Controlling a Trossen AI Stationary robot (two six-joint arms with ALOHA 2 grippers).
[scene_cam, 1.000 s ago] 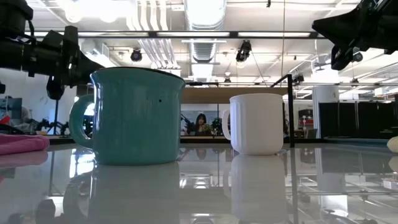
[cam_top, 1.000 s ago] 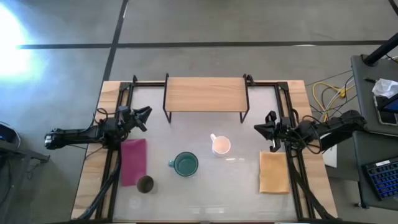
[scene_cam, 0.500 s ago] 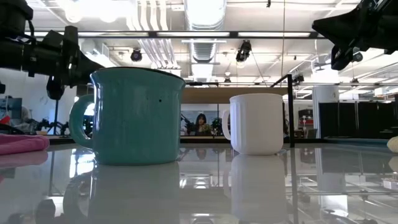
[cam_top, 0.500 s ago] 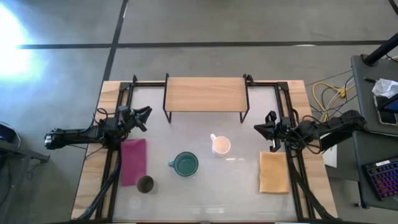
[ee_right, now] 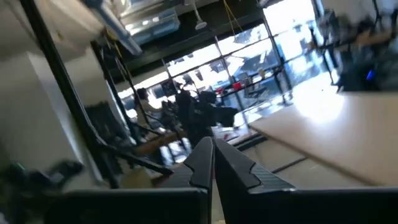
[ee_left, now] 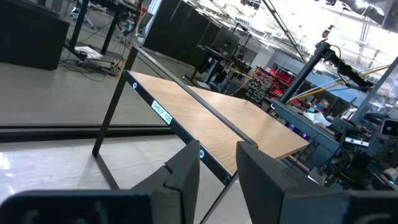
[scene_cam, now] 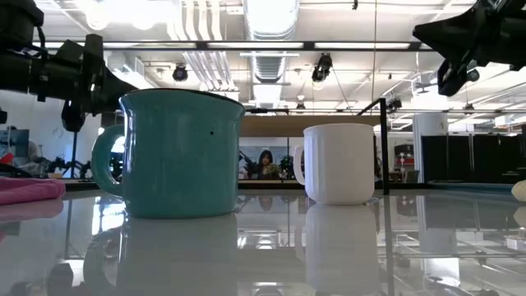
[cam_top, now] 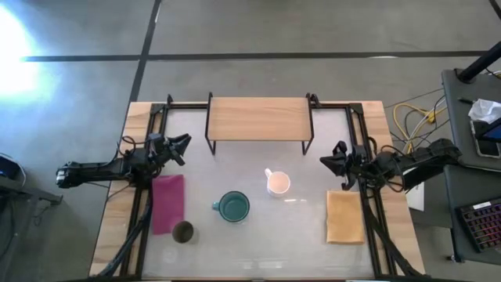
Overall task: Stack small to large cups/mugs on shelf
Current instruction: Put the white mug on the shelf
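The light-wood shelf [cam_top: 258, 117] stands on black legs at the table's far middle. The small white mug [cam_top: 278, 183] stands upright near the centre, also in the low view [scene_cam: 339, 163]. The teal mug [cam_top: 233, 207] stands nearer and to its left, handle toward the left [scene_cam: 177, 156]. The olive-brown tumbler [cam_top: 182, 232] stands at the near left. My left gripper [cam_top: 186, 147] hovers open at the left edge, pointing at the shelf [ee_left: 224, 121]. My right gripper [cam_top: 327, 163] hovers shut at the right edge [ee_right: 213, 155].
A pink cloth [cam_top: 168, 204] lies flat by the tumbler at the left. A yellow cloth [cam_top: 344, 217] lies at the near right, below my right gripper. Black frame rails [cam_top: 139, 196] run along both table sides. The glossy top between mugs and shelf is bare.
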